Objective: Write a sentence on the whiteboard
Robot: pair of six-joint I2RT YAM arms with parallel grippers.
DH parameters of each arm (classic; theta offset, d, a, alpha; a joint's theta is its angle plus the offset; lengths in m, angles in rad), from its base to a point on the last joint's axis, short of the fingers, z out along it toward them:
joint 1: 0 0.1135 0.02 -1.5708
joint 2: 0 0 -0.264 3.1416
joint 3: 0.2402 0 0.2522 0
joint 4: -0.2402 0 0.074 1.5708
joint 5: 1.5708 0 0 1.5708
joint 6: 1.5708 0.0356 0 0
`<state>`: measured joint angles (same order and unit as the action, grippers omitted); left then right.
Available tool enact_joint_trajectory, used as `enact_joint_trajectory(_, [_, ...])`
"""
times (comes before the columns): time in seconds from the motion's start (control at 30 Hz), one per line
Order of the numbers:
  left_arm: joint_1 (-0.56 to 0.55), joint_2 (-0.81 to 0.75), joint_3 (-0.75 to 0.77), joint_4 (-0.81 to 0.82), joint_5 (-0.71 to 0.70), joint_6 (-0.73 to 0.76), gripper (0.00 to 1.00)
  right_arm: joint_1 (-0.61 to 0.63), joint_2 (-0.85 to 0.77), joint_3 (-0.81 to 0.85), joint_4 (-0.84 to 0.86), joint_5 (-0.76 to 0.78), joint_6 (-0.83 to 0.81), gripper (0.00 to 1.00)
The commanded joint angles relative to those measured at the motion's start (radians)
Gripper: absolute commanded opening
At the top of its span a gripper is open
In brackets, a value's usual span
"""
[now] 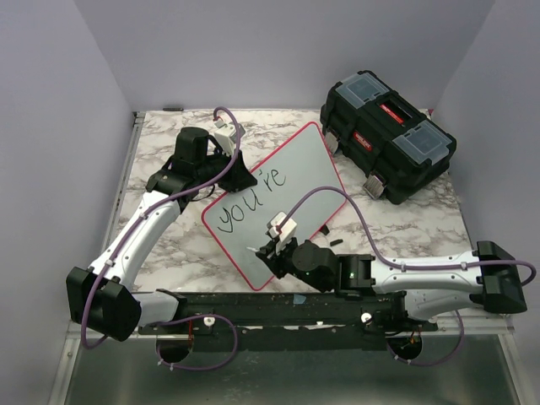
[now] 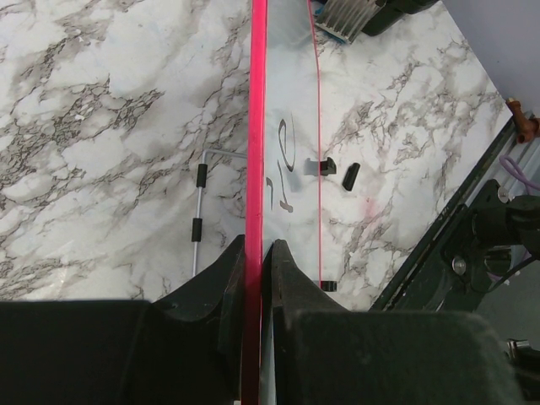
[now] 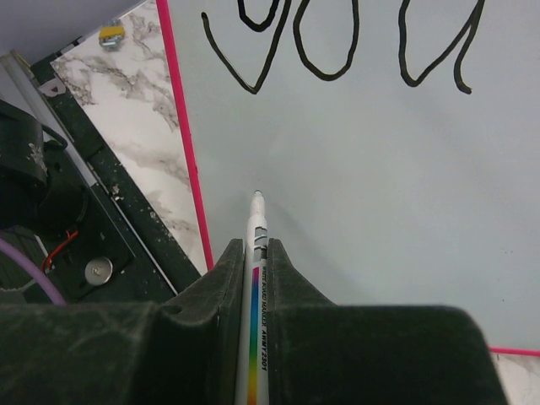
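Top external, counter (image 1: 422,224): marble-look top, both arms reach in from the near edge.
Whiteboard (image 1: 295,169): mid counter, turned at an angle, red-pink rim all round. It's held up at a tilt, not lying flat.
Toolbox (image 1: 388,139): black w/ red labels, far right corner, just beside the board's far end but not touching afaict.
Left hand (image 2: 256,245): fingers pinched shut on the whiteboard's red rim, one finger each side of the edge. In the top view it's at the board's left side (image 1: 240,177), next to the "you're".
Right hand (image 3: 253,245): clamped on a marker, over the board's near corner (image 1: 268,249).
Marker (image 3: 257,228): white barrel w/ rainbow stripe, tip pointing at the board below the "y", close to the rim. Tip touching or not, can't tell.
Sentence (image 1: 249,198): black handwriting, one line reading "you're", running across the board's left half.
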<state>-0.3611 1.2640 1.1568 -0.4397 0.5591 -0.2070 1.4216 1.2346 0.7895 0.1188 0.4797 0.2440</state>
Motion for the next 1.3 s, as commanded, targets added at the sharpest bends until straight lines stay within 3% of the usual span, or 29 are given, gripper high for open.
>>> enact_joint_trajectory(0.0, [-0.017,0.004,-0.033,-0.066,-0.068,0.087,0.0,0.009,0.043,0.051,0.086,0.059,-0.011,0.01])
enact_joint_trajectory(0.53, [-0.018,0.003,-0.03,-0.071,-0.074,0.093,0.0,0.01,0.164,0.122,0.144,0.172,-0.014,0.01])
enact_joint_trajectory(1.27, [-0.02,0.008,-0.023,-0.074,-0.08,0.096,0.0,0.01,0.2,0.115,0.104,0.025,0.025,0.01])
